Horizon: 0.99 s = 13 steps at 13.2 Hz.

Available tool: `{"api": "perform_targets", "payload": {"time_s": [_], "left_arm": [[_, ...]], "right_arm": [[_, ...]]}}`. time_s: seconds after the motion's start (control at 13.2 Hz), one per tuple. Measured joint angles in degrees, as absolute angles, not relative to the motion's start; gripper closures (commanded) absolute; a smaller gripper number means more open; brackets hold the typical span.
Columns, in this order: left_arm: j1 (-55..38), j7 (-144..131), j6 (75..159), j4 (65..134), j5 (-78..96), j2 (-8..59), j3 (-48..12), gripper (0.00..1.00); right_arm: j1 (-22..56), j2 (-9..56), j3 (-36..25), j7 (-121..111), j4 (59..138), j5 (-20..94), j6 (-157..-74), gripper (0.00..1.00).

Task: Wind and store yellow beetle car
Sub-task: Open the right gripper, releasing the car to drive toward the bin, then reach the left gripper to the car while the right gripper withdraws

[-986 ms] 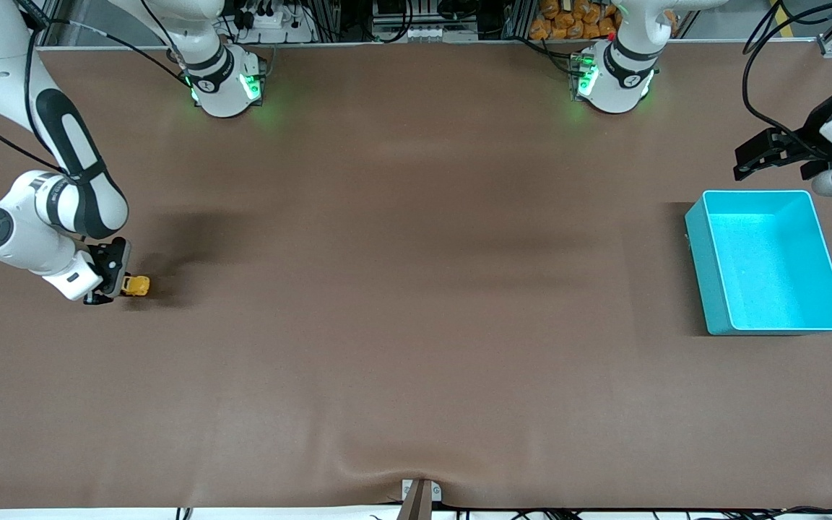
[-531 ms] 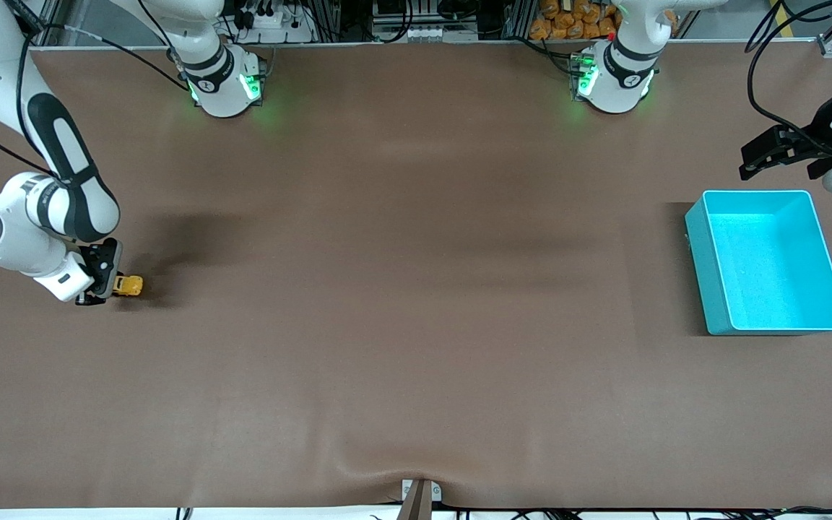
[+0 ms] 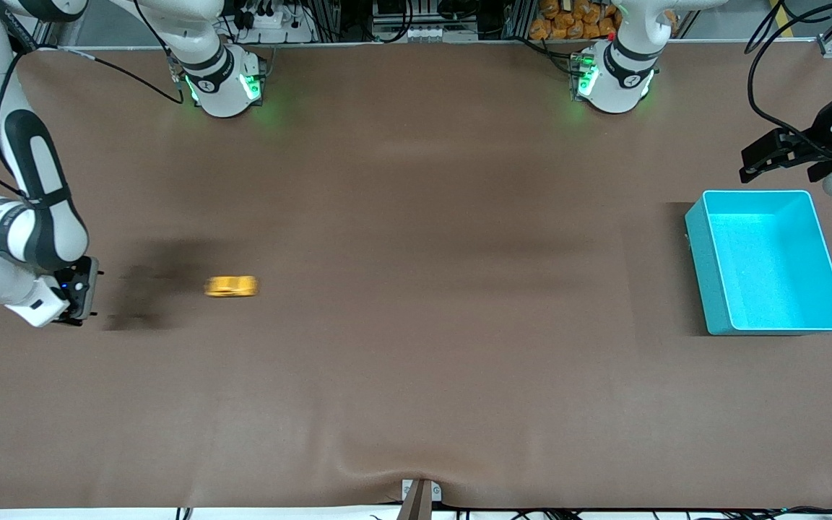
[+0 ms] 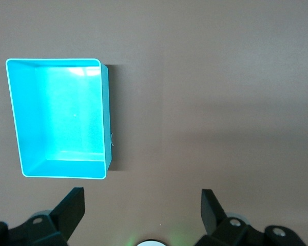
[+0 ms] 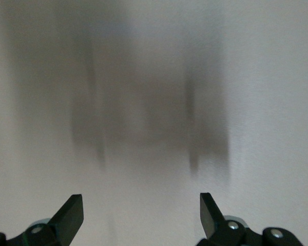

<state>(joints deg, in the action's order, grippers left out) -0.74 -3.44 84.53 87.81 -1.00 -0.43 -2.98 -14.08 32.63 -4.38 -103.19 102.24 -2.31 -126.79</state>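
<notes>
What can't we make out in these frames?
- Yellow beetle car: motion-smeared in the front view, so windows and wheels are unreadable; absent from both wrist views.
- Right gripper: open; the table past it is blurred.
- Left gripper: open, beside the turquoise bin; its arm is cut by the front view's edge.

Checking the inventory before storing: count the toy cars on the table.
1. The small yellow-orange beetle toy car sits on the brown table, toward the right arm's end, apart from the open right gripper. None lies in the turquoise plastic bin.
</notes>
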Motion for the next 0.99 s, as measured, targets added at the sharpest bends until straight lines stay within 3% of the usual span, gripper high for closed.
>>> {"api": "perform_targets", "payload": {"time_s": [0.99], "left_arm": [[-0.6, -3.4, 84.5, 87.8, -1.0, 0.7, -3.0, 0.0]], "right_arm": [[-14.0, 32.9, -3.9, -103.2, 101.5, -0.8, -126.3, 0.0]]}}
